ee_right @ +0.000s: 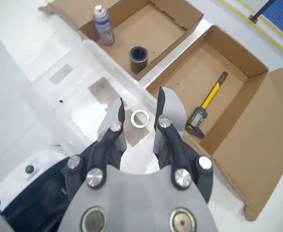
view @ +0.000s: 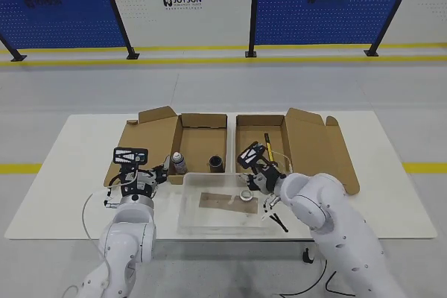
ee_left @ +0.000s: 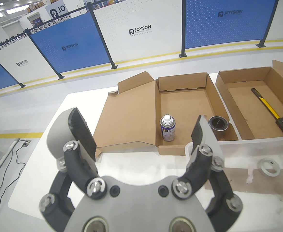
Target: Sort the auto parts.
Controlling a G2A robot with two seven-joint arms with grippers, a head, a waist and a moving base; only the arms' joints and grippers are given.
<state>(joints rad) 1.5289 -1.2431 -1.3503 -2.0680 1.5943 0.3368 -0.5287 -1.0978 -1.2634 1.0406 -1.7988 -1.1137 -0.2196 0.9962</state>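
Beneath the right pincer, whose fingers stand apart and grip nothing, a silver ring lies flat on the floor of the clear bin, between the two tips but untouched. Beyond that pincer, past the bin's far wall, a yellow caliper lies in the right cardboard box. Left pincer spread wide and empty over the tabletop; just ahead of it, in the left cardboard box, an upright spray can and a dark sleeve stand near each other

a spray can and black cylinder stand in one cardboard box.
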